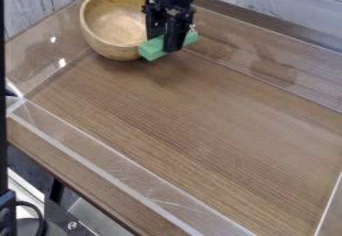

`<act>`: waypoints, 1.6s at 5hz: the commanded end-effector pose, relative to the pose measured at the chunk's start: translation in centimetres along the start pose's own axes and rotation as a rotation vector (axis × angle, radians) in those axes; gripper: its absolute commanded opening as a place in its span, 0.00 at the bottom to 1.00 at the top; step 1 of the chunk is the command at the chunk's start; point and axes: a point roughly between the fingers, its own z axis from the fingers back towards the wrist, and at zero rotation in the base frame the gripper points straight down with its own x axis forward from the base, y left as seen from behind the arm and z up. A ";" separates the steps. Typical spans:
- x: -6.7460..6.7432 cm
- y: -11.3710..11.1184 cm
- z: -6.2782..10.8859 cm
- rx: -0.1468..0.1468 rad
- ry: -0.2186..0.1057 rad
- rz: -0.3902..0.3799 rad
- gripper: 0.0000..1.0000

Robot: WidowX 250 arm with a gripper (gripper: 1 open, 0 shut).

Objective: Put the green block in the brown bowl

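- The gripper [170,46] is clamping narrowly on the green block [159,46], holding it across its short width with both green ends sticking out past the dark fingers.
- The block is hanging tilted, its lower left end dipping towards the wooden table [201,130], and it is sitting just beside the near right edge of the brown bowl [112,25], not over the hollow.
- That low end is the likeliest trouble: if the arm is carrying the block sideways at this height, the end could be knocking the bowl's thick rim, either twisting the block in the jaws or shoving the bowl across the table.
- Because the grip is narrow on a long bar, any knock would be levering the block around the pinch point, and it could be slipping out onto the table short of the bowl.
- From this single angle it is hard to judge whether the block is clear of the surface or still brushing it; it appears slightly lifted.
- Letting go too early, over the rim instead of the middle, would be risking the block tipping off the edge and landing outside.
- The clear wall [80,150] around the table is standing close behind the bowl and gripper and could be bumped.
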 end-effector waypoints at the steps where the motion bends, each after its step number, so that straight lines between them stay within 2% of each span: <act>1: -0.9 0.5 5.1 0.055 -0.120 0.006 0.00; 3: -0.3 1.4 3.8 0.063 -0.144 0.104 0.00; 5: -0.7 1.3 3.1 0.077 -0.173 0.127 0.00; 7: 0.4 2.6 3.2 0.049 -0.214 0.219 0.00; 8: 0.9 3.4 2.3 0.047 -0.214 0.229 0.00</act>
